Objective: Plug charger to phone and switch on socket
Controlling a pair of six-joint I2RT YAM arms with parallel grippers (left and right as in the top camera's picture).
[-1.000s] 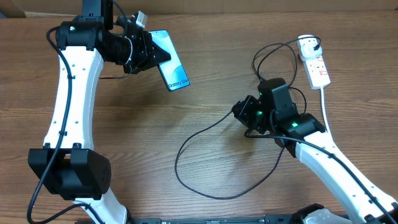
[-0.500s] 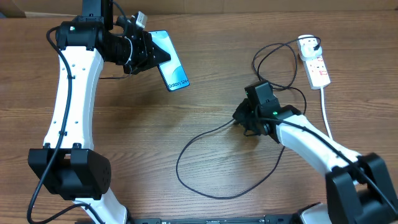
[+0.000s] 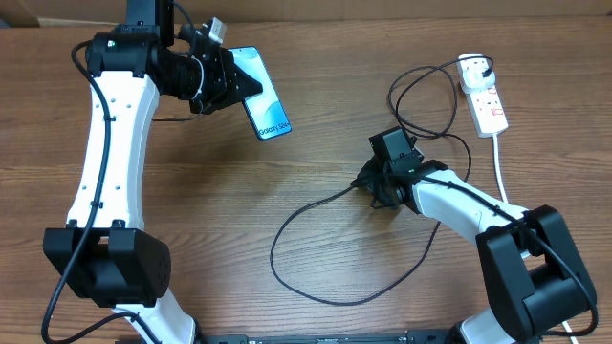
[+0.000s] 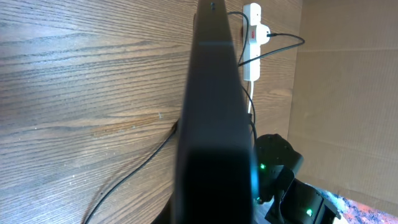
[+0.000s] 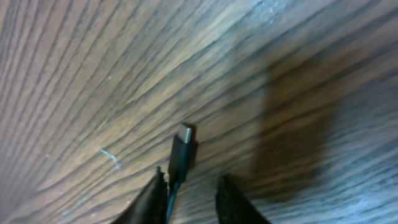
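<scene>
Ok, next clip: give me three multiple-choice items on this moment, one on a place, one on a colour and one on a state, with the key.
1. Where is the phone?
A. lying flat, untouched
B. held in the left gripper, at the back, just left of the middle
C. out of view

2. What colour is the socket?
A. white with red markings
B. black
C. blue

3. How is the connector tip of the charger?
A. plugged into the phone
B. clamped tight in a grip
C. lying loose on the table, just ahead of the right gripper, whose fingers are parted

Key:
1 B: the overhead view shows the gripper closed on one long side of the phone.
2 A: the overhead view shows a white shell with red marks.
3 C: the right wrist view shows the tip on the wood, with a gap between the fingers.
</scene>
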